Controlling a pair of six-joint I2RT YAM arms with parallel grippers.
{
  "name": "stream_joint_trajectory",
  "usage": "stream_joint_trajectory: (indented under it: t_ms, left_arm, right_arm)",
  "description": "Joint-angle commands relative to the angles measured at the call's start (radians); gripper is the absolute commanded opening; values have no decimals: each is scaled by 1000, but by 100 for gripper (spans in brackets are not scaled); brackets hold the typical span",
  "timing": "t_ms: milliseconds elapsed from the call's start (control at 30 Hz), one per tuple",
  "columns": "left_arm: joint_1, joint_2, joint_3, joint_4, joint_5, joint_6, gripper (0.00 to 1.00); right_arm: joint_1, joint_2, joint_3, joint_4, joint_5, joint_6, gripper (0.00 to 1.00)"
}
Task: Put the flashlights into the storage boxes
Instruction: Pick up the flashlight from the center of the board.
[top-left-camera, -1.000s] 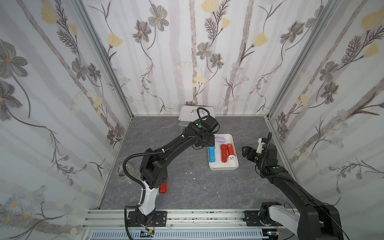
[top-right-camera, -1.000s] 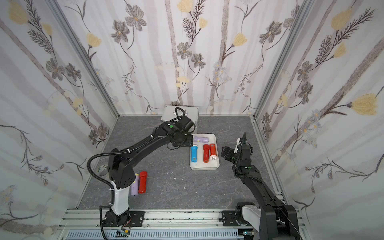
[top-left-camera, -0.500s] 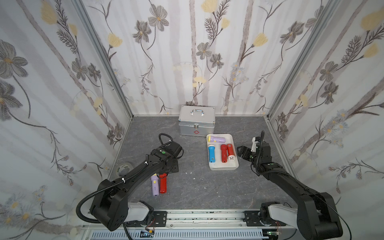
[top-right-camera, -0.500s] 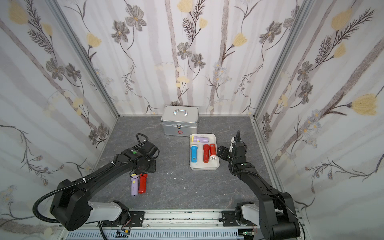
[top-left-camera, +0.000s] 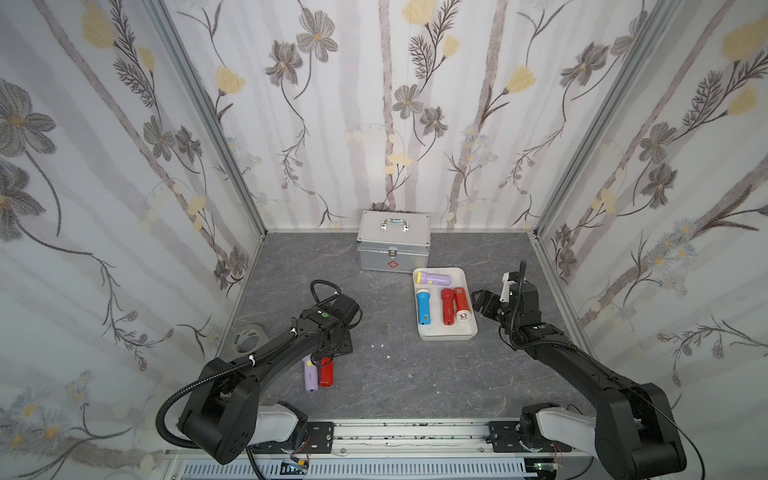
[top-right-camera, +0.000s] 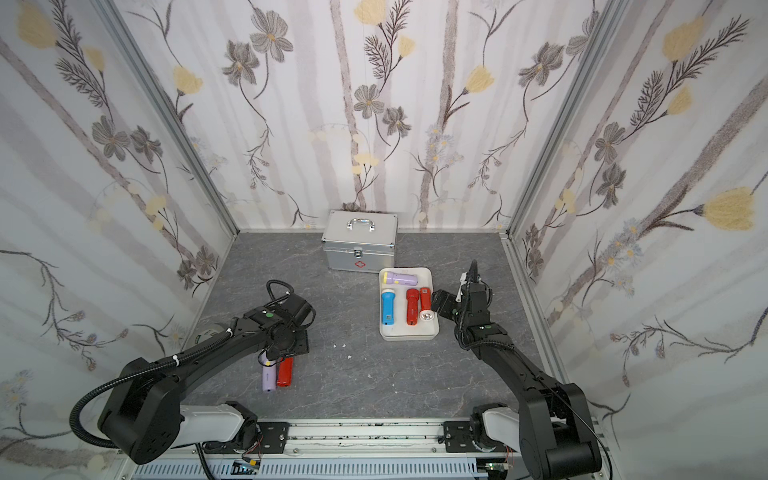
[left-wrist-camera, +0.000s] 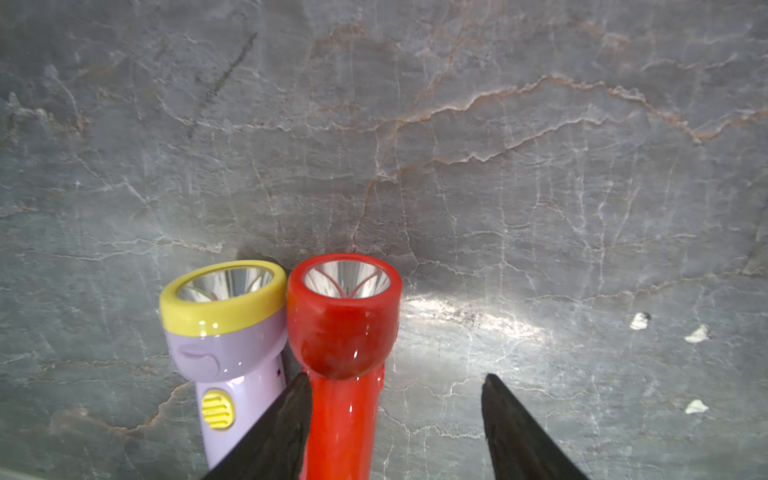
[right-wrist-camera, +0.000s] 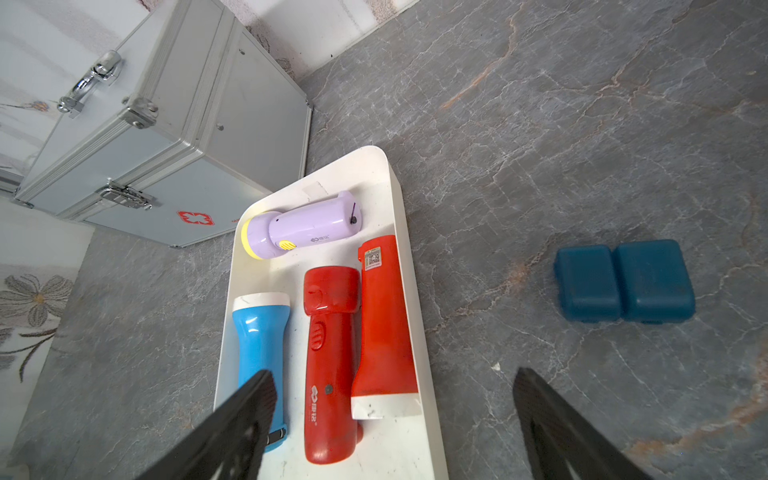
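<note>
Surveying both top views: the white tray (top-left-camera: 446, 336) sits right of the bench's middle, toward the right edge, just in front of the metal case (top-left-camera: 392, 245) at the back edge. It holds four items. The stored lilac flashlight (top-left-camera: 432, 277) lies crosswise at its far end. The blue flashlight (top-left-camera: 423, 307), all-red flashlight (top-left-camera: 447, 306) and white-headed red flashlight (top-left-camera: 460, 303) lie lengthwise. Two are outside, near the front edge and left of middle: the loose lilac flashlight (top-left-camera: 311, 376) and loose red flashlight (top-left-camera: 326, 372), parallel and touching. The left pincer (top-left-camera: 322, 358) is low over their head ends. The right pincer (top-left-camera: 482, 301) hangs just beside the tray's right rim.

Left wrist view: the left pincer (left-wrist-camera: 397, 379) is released and straddles the handle of the loose red flashlight (left-wrist-camera: 343, 332). One finger (left-wrist-camera: 286, 424) is in the seam against the loose lilac flashlight (left-wrist-camera: 226, 328); the other stands clear. Nothing is grasped yet.

Right wrist view: the right pincer (right-wrist-camera: 395, 374) is spread and empty above the tray's rim (right-wrist-camera: 409, 266). A dark blue block (right-wrist-camera: 623, 282) lies on the bench beyond that rim. The case is shut, contents unseen.

Hazards, as judged:
- The seam finger may drag or pinch the lilac neighbour as the jaws clench.
- The glossy round handle may twist or slip.
- The low-rimmed tray has little free floor, so a careless drop could land on the stored items or roll out.
- The idle right pincer stands near the delivery path.
</note>
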Motion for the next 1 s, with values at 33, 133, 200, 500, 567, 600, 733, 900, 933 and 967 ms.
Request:
stream_joint_trajectory:
  t_ms: [33,133,200,500,567,600,733,900,933,967]
  left_arm:
    - [3,-24,-12,-28,-46,-36,72]
    - [2,-34,-22,-36,-61,-47,75]
    - [2,-30,-35,-21,-51,-57,76]
    - [3,25,-107,119,57,-108,72]
    - [2,35,-107,137,71,-113,68]
    - [2,39,-107,145,78,-114,66]
    - [1,54,-108,166,90,-118,57]
    - [-3,82,-115,196,108,-121,54]
    - [-5,92,-116,205,111,-124,53]
    - [-9,102,-115,213,114,-126,54]
  right_arm:
    - [3,8,23,29,10,8,90]
    - [4,16,39,24,6,5,90]
    - [5,22,47,24,5,6,90]
    - [7,28,67,16,0,6,90]
    - [7,27,68,12,2,6,89]
    - [7,27,67,14,2,6,89]
    - [7,27,67,14,3,6,89]
    - [7,27,68,12,6,5,89]
    - [7,28,67,12,7,5,90]
    - [7,28,68,12,6,4,89]
